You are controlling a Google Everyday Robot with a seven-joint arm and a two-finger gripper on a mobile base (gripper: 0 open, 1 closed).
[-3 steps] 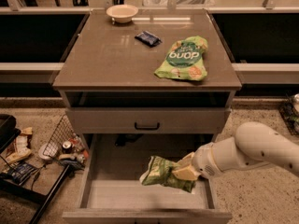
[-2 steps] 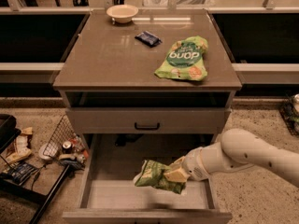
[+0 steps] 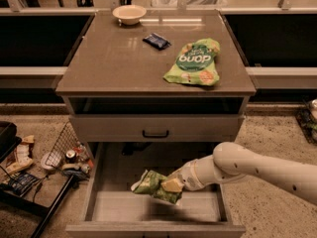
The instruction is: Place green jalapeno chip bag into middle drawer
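The green jalapeno chip bag (image 3: 150, 184), crinkled pale green with yellowish ends, hangs tilted over the open middle drawer (image 3: 92, 195), a little above its bare pale floor. My gripper (image 3: 173, 184) is shut on the bag's right end. The white arm reaches in from the right, over the drawer's right wall. The bag sits around the middle of the drawer, slightly towards the left.
On the cabinet top lie a brighter green bag with white lettering (image 3: 194, 63), a dark blue packet (image 3: 156, 40) and a white bowl (image 3: 129, 13). Above the open drawer is a closed drawer front with a black handle (image 3: 155, 133). A wire basket with clutter (image 3: 64, 155) stands on the floor at left.
My arm has moved left with the bag, carrying it from the drawer's right side to around its middle and slightly lower.
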